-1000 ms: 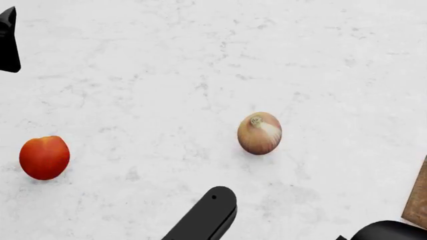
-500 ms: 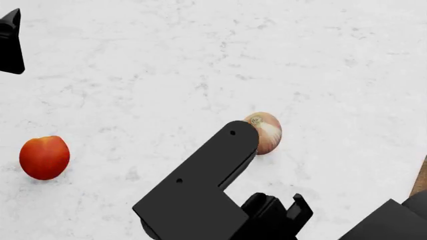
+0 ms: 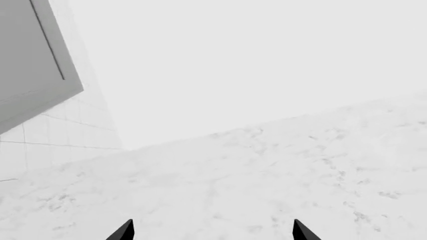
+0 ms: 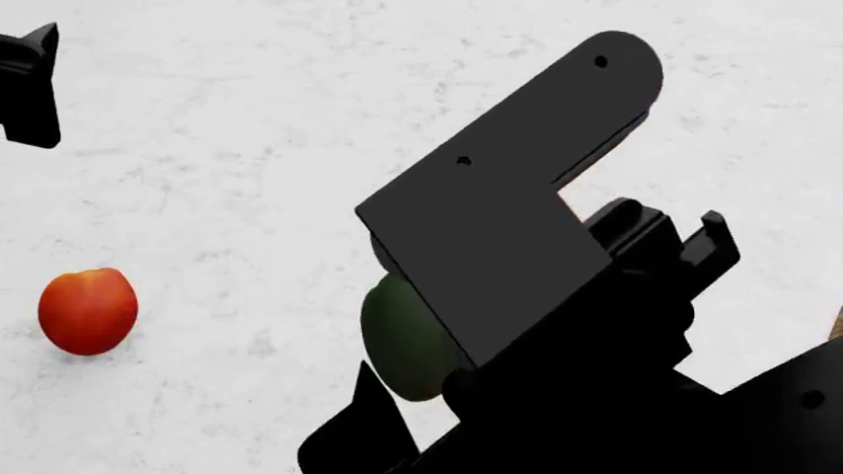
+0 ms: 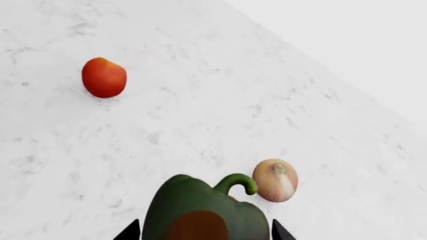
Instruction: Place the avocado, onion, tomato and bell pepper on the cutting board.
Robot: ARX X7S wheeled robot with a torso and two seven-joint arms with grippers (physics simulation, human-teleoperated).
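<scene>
Right wrist view shows us a dark green bell pepper (image 5: 200, 212) with a curved stem and a reddish-brown patch, sitting at the lower centre of the frame between the two black tips of the right gripper (image 5: 203, 231); the fingers appear clenched on it. Just beside the stem, on the white marbled tabletop (image 5: 200, 100), lies the round tan-brown onion (image 5: 275, 180), and well apart at the upper left rests the smooth red-orange tomato (image 5: 104, 77). In the head view the right arm's black bulk fills the centre and lower right, with a green curve of pepper peeking out at its left edge, the tomato at the left edge of the frame, and the onion hidden. We see no avocado, and the cutting board is at best a brown sliver we cannot confirm. The left gripper (image 3: 210, 232) shows only two spread tips with nothing between them, so we read it as released. We judge the pepper light, hollow and glossy, so squeezing across its broad lobes should hold better than pinching the stem.
</scene>
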